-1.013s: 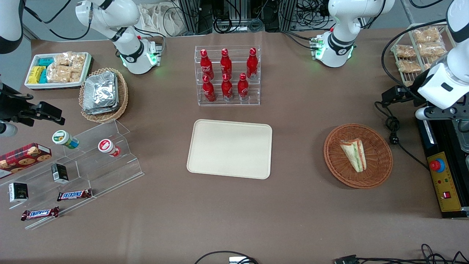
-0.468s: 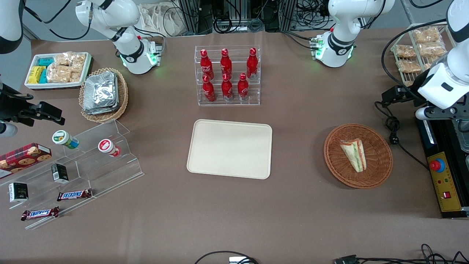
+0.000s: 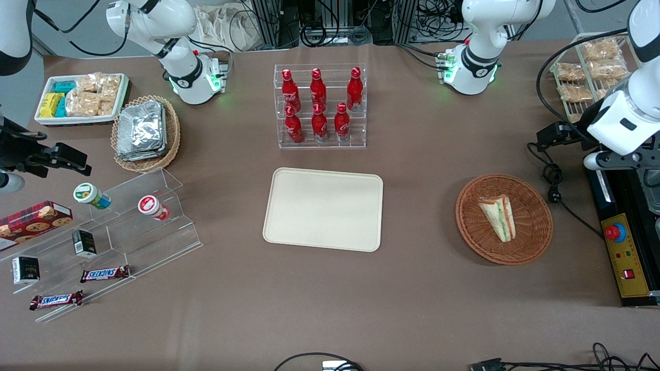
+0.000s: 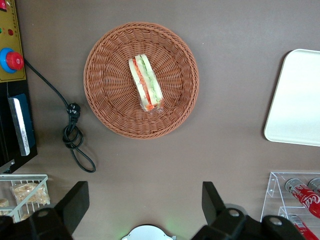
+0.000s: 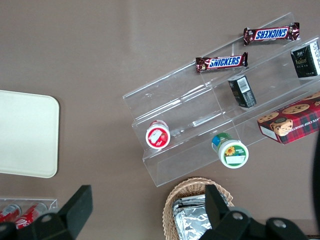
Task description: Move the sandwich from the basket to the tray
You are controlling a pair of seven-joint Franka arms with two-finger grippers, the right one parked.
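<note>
The sandwich (image 3: 498,216), a pale wedge with green and orange-red layers in clear wrap, lies in the round reddish-brown basket (image 3: 536,242) toward the working arm's end of the table. The cream tray (image 3: 324,208) rests flat at the table's middle with nothing on it. My left gripper (image 3: 619,157) hangs high over the table edge beside the basket, farther from the front camera than the sandwich. In the left wrist view the gripper (image 4: 144,200) is open and holds nothing, well apart from the sandwich (image 4: 145,82), the basket (image 4: 107,107) and the tray (image 4: 297,100).
A black cable with a plug (image 3: 554,190) lies beside the basket. A control box with a red button (image 3: 621,252) sits at the table edge. A clear rack of red bottles (image 3: 319,105) stands just past the tray. An acrylic snack shelf (image 3: 103,232) is toward the parked arm's end.
The left arm's wrist has turned very slightly. The sandwich, basket and tray have not moved.
</note>
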